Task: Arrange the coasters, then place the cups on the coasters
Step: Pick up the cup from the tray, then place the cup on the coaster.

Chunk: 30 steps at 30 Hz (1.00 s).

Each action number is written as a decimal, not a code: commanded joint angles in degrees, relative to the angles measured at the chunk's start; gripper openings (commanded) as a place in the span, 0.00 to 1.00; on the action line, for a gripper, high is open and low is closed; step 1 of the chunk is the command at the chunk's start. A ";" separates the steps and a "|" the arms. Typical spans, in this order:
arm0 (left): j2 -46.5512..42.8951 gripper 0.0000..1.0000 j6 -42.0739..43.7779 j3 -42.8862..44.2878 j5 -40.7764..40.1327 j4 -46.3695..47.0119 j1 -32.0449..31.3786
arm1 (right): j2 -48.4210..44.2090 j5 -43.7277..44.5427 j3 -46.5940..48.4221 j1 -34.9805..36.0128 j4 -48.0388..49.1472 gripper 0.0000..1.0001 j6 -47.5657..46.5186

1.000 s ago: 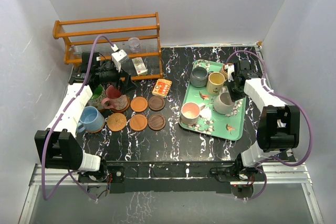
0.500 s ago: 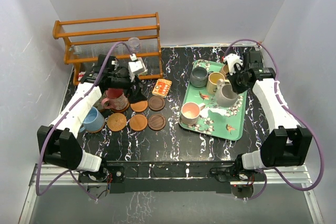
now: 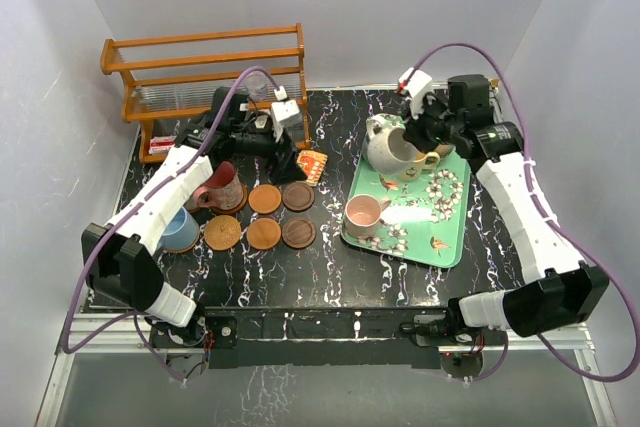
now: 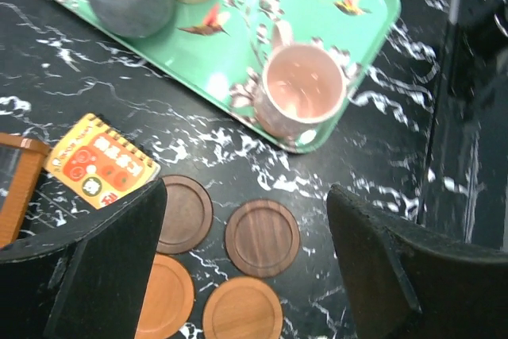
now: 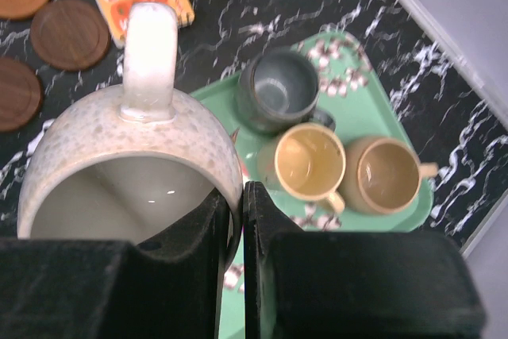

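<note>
Presently: off-white mug held over the tray, coasters in two rows

1. Right gripper [image 5: 236, 196]: pinched tight on the rim of the off-white mug [image 5: 127, 148], one finger inside the wall and one outside. The mug's handle points away from the fingers.
2. Off-white mug: in the right gripper, up off the tray [image 3: 450, 237], over its far left part. It shows tilted in the top view.
3. Left gripper [image 4: 246, 192]: jaws spread wide, with nothing between them. It hangs above the table [image 3: 330, 277], over the far right end of the coasters and near the card [image 3: 312, 165].
4. Coasters [image 3: 264, 234]: five bare ones in view, flat on the table left of the tray. They lie as two in the far row and three in the near row, with the two on the right dark and the others orange-brown.
5. Pink mug [image 3: 362, 213]: upright at the tray's near left edge.
6. Grey mug [image 5: 278, 93], yellow mug [image 5: 309, 160] and tan mug [image 5: 385, 172]: upright and close together at the far part of the tray.
7. Maroon mug [image 3: 218, 187]: at the left end of the far coaster row. A coaster lies under it.
8. Blue mug [image 3: 180, 230]: left of the near row, partly hidden by the left arm.
9. Rack [image 3: 205, 72]: wooden, at the far left corner.
</note>
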 commanded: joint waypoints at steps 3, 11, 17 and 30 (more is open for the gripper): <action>2.27 0.81 -22.57 9.06 -12.16 9.78 -3.59 | 5.15 18.12 8.72 12.32 16.26 0.00 10.93; 3.58 0.81 -36.10 14.13 -19.20 11.24 -5.09 | 12.98 34.34 15.52 20.74 20.51 0.00 16.67; 3.51 0.83 -37.01 14.58 -24.94 10.31 -5.07 | 15.62 36.90 16.63 24.56 20.68 0.00 17.85; -2.62 0.81 0.46 10.31 -2.01 -4.66 0.29 | 4.34 12.72 2.32 24.54 18.47 0.00 -0.75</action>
